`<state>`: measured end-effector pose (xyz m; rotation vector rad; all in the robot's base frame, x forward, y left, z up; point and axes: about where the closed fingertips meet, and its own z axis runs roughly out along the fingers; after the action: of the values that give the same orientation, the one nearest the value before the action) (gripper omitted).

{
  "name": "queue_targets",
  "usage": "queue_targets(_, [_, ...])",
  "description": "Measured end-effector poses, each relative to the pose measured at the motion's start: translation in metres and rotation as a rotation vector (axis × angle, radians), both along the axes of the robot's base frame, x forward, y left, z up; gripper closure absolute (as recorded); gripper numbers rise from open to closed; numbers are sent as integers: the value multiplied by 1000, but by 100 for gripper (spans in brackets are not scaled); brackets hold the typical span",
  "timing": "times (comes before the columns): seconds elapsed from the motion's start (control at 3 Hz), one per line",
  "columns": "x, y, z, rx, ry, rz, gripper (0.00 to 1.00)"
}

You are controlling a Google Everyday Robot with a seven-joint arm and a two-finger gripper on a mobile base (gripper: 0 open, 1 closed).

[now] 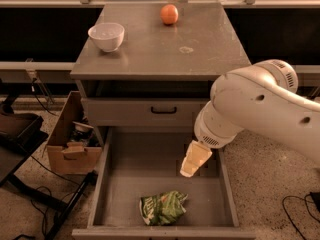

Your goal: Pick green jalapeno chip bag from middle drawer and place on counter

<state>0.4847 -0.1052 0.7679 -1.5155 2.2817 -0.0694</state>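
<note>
The green jalapeno chip bag [163,207] lies crumpled on the floor of the open middle drawer [125,184], near its front edge. My gripper [189,171] hangs from the white arm inside the drawer, above the floor, up and to the right of the bag and apart from it. The counter [160,44] is the grey cabinet top above the drawers.
A white bowl [106,35] and an orange [169,14] stand on the counter. A shut drawer with a black handle [163,110] sits above the open one. An open cardboard box [72,141] stands on the floor at the left, beside cables and a dark frame.
</note>
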Motion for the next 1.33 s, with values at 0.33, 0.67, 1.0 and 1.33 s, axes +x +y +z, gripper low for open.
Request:
queue_targets(0.33, [-14, 27, -51, 81, 62, 15, 0])
queue_targets(0.67, [-28, 58, -118, 118, 106, 19, 0])
queue_targets(1.0, [-10, 73, -187, 115, 115, 1, 0])
queue_targets(1.33, [6, 70, -227, 80, 106, 6, 0])
